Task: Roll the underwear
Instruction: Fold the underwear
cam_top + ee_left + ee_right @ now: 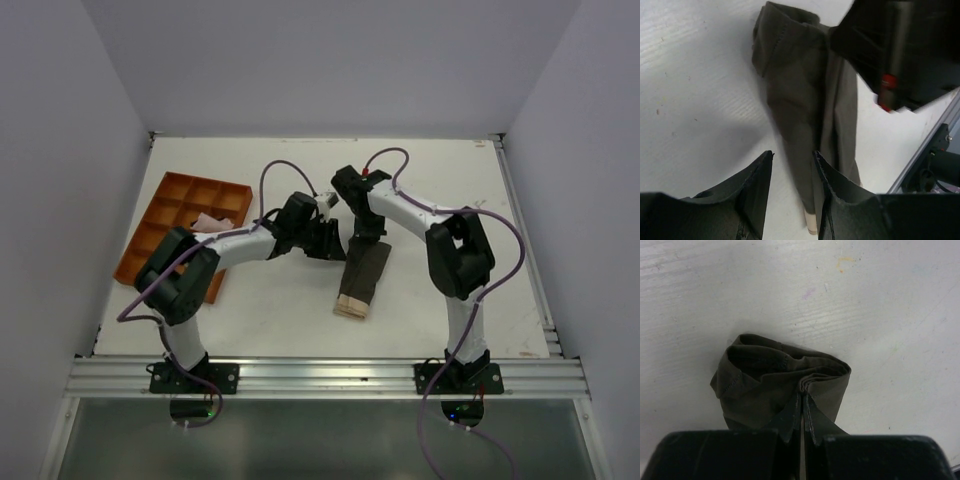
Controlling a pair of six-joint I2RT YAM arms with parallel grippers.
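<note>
The white table (260,310) carries everything; the left arm (225,250) and right arm (410,210) reach in from its near edge and meet over its middle. An orange divided tray (160,215) sits well to the outer side of the left fingers, with a small pale cloth (210,222) in one of its compartments.

The underwear (362,275) lies on the table as a long, narrow dark strip; its far end is bunched into a loose fold directly under the right fingers, and its tan waistband (352,305) is at the near end, away from both sets of fingers.

The right gripper (802,397) points down at that far end; its fingers are pressed together, pinching the layered edge of the fold (780,385). The left gripper (792,157) hovers just beside it; its fingers stand apart with a clear gap, gripping nothing. In the left wrist view the strip (805,100) runs from beyond those fingertips back through the gap and behind the right-hand finger; whether that finger touches the cloth I cannot tell.
</note>
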